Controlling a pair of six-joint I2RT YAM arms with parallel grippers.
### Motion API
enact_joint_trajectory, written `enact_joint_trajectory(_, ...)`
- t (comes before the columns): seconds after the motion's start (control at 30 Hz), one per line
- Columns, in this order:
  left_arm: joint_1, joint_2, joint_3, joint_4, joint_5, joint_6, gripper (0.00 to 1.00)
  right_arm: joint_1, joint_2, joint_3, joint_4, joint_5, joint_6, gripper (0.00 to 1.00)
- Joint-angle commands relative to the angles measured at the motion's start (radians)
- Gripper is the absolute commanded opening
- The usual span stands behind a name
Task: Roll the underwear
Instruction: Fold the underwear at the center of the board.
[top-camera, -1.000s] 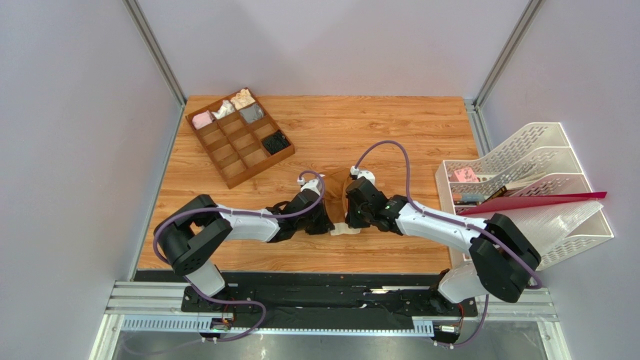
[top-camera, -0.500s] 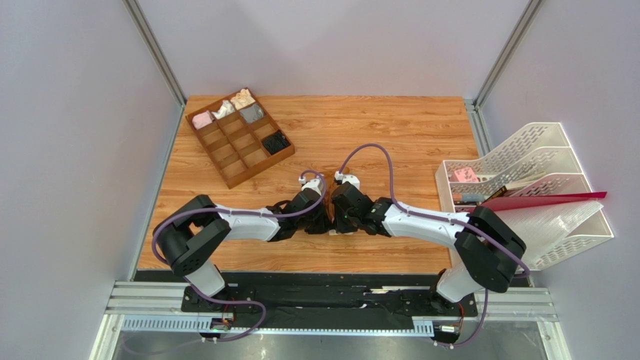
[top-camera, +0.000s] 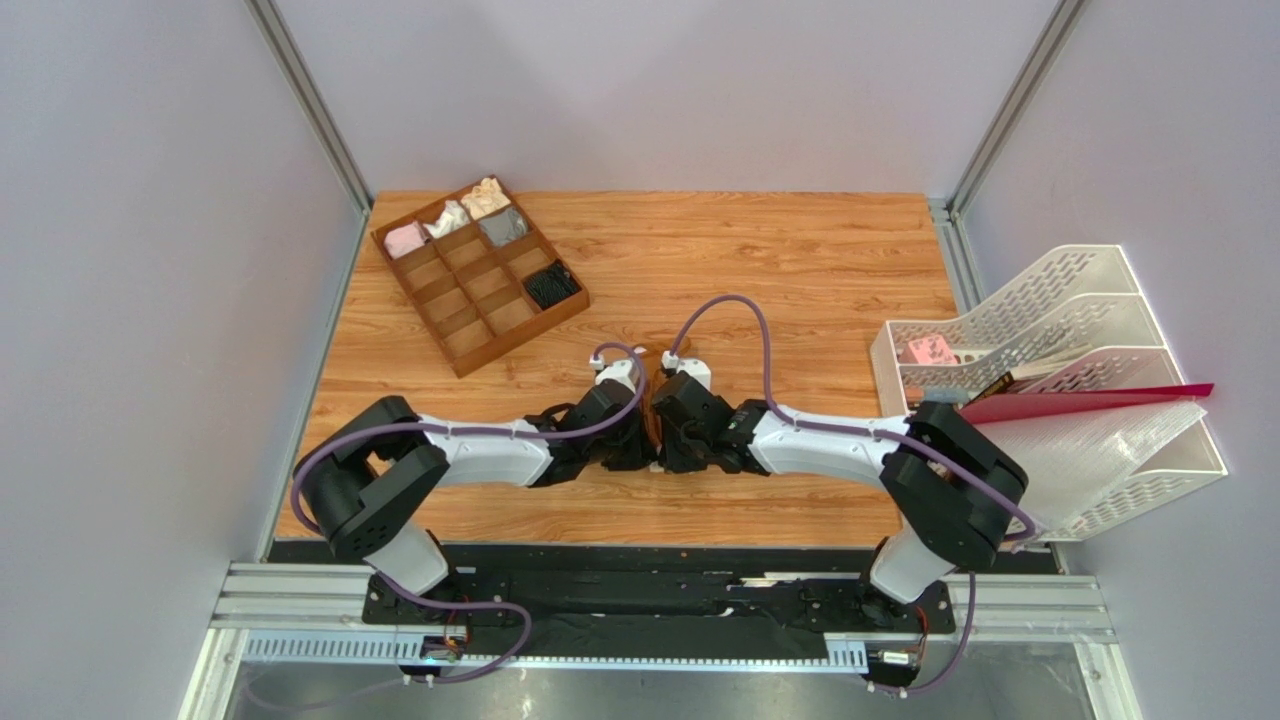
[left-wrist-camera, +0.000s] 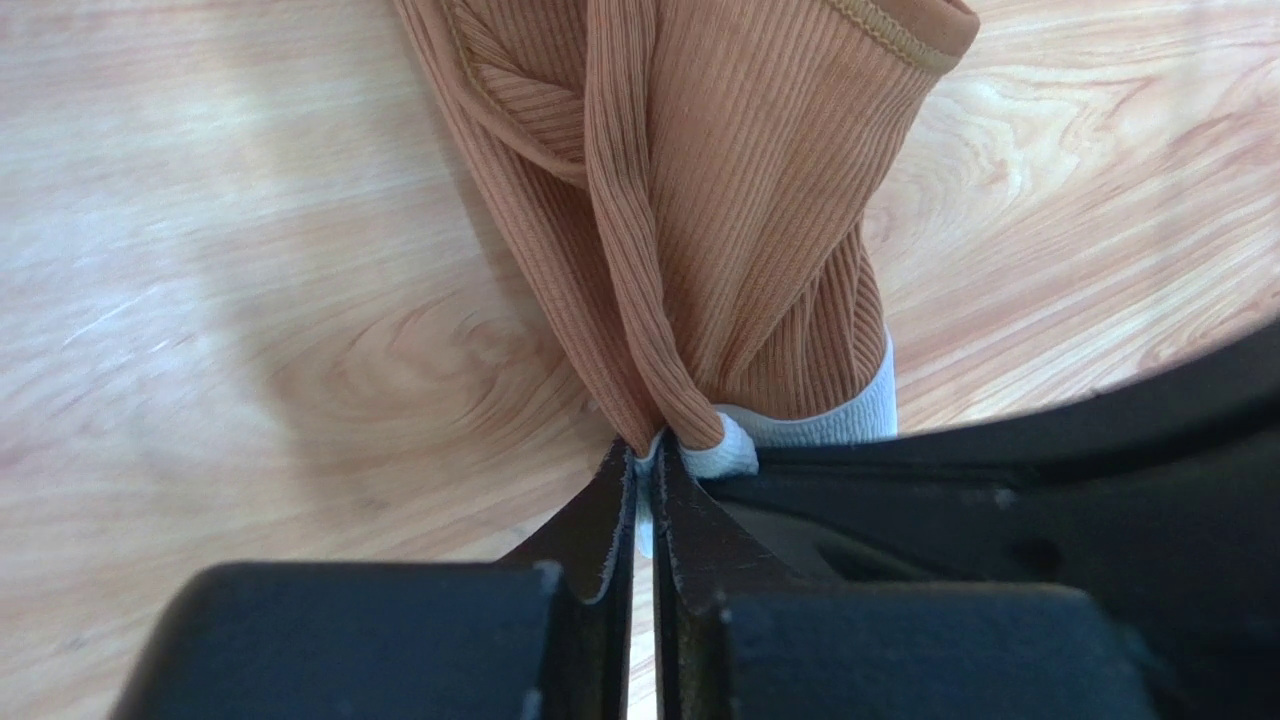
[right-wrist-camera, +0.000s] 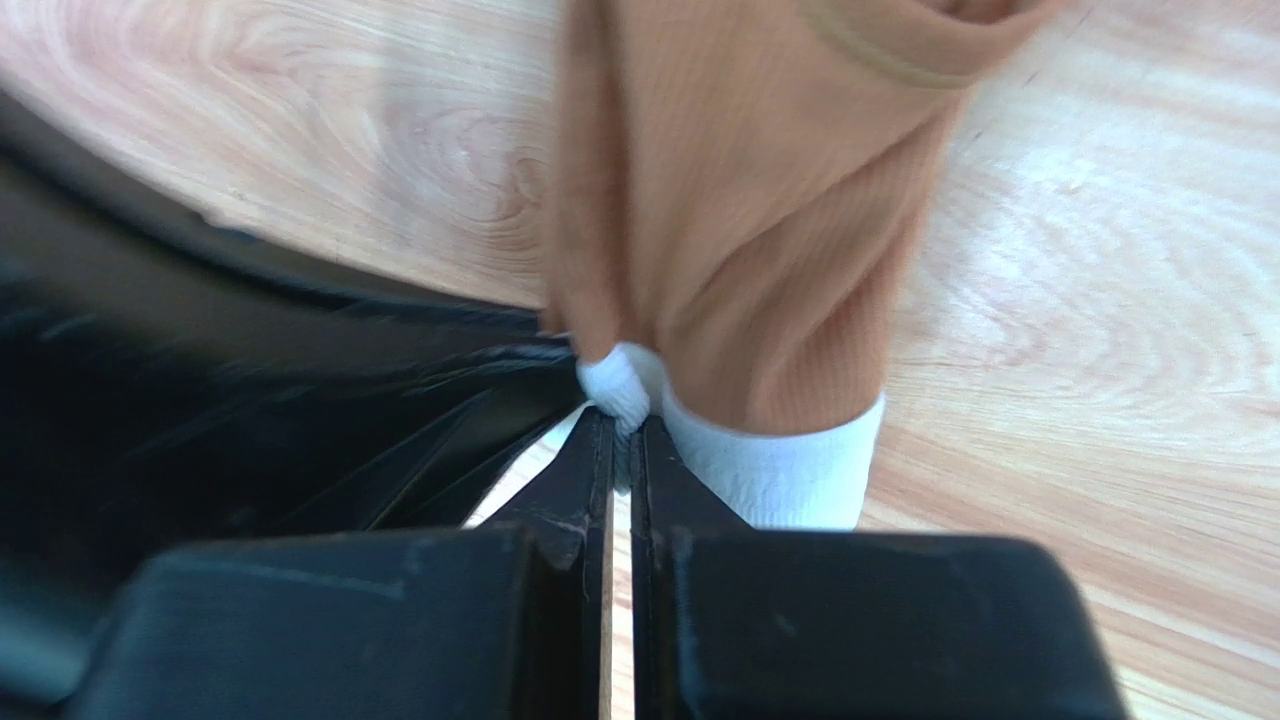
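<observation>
My left gripper (left-wrist-camera: 646, 462) is clenched on the white band of the brown underwear (left-wrist-camera: 721, 225), which bunches just ahead of it on the wooden table (top-camera: 781, 270). My right gripper (right-wrist-camera: 621, 432) pinches the same band close beside. Bare wood lies beyond, with the divider box (top-camera: 478, 273) at rear-left and the file rack (top-camera: 1052, 323) at the right edge.

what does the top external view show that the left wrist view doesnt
Only top external: the brown wooden compartment tray and the white mesh file rack. Only left wrist: the ribbed brown underwear up close, its white band pinched in the shut left gripper. Both: the wood-grain table and that gripper.
</observation>
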Motion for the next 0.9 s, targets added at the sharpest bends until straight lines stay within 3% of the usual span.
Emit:
enact_joint_trajectory(0.0, -0.002, -0.092, -0.039, -0.08, -0.045, -0.006, 0.13, 0.006, 0.04, 0.018, 0.03, 0.035, 0.031, 0.0)
enact_joint_trajectory(0.07, -0.002, -0.123, -0.051, -0.116, -0.063, -0.012, 0.18, 0.008, 0.051, 0.017, 0.033, 0.041, 0.036, 0.0)
enact_joint_trajectory(0.1, -0.002, -0.151, -0.056, -0.127, -0.08, -0.014, 0.27, 0.006, 0.055, 0.017, 0.031, 0.041, 0.038, 0.0)
enact_joint_trajectory(0.2, -0.002, -0.186, -0.063, -0.154, -0.094, -0.018, 0.39, 0.006, 0.062, 0.018, 0.03, 0.048, 0.038, 0.0)
enact_joint_trajectory(0.3, -0.002, -0.221, -0.085, -0.156, -0.093, -0.043, 0.41, 0.006, 0.063, 0.022, 0.024, 0.058, 0.036, 0.0)
enact_joint_trajectory(0.4, -0.002, -0.252, -0.117, -0.116, -0.103, -0.067, 0.5, 0.006, 0.063, 0.023, 0.024, 0.058, 0.033, 0.0)
enact_joint_trajectory(0.57, -0.002, -0.216, -0.088, -0.088, -0.131, -0.057, 0.57, 0.008, 0.062, 0.025, 0.024, 0.053, 0.033, 0.0)
enact_joint_trajectory(0.87, 0.002, -0.162, -0.097, 0.01, -0.146, -0.095, 0.6, 0.011, 0.06, 0.015, 0.027, 0.051, 0.035, 0.0)
